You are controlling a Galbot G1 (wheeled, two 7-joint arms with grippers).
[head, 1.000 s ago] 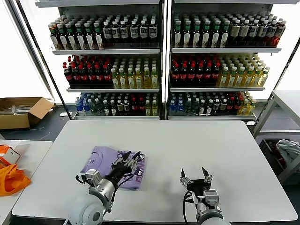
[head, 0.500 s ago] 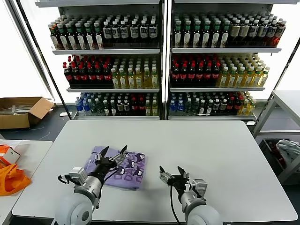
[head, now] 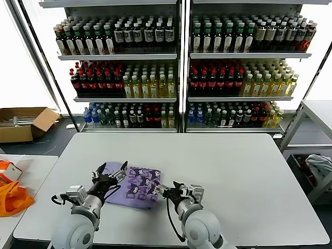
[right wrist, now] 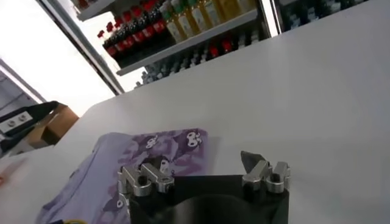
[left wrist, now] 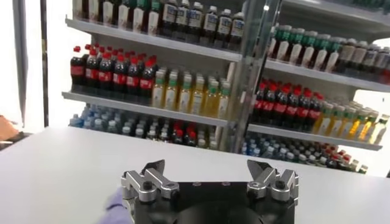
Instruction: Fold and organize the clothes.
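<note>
Folded lavender T-shirt (head: 132, 185) flanked on the desk (head: 233, 171).
Left end effector (head: 110, 173) and right end effector (head: 174, 191) are held spread wide and empty at its sides, apparently for tidying.

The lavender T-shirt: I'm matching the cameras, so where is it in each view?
Head view: lavender T-shirt lies folded on the table's near left part.
Left wrist view: only a lavender edge.
Right wrist view: beyond the gripper, figures showing.
Shared landmark: bottle shelves.

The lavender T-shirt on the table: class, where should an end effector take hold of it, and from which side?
Probably the right-hand edge of the folded T-shirt, approached low from the right, where the open right end effector sits. It lies flat, so only edges offer purchase.
</note>
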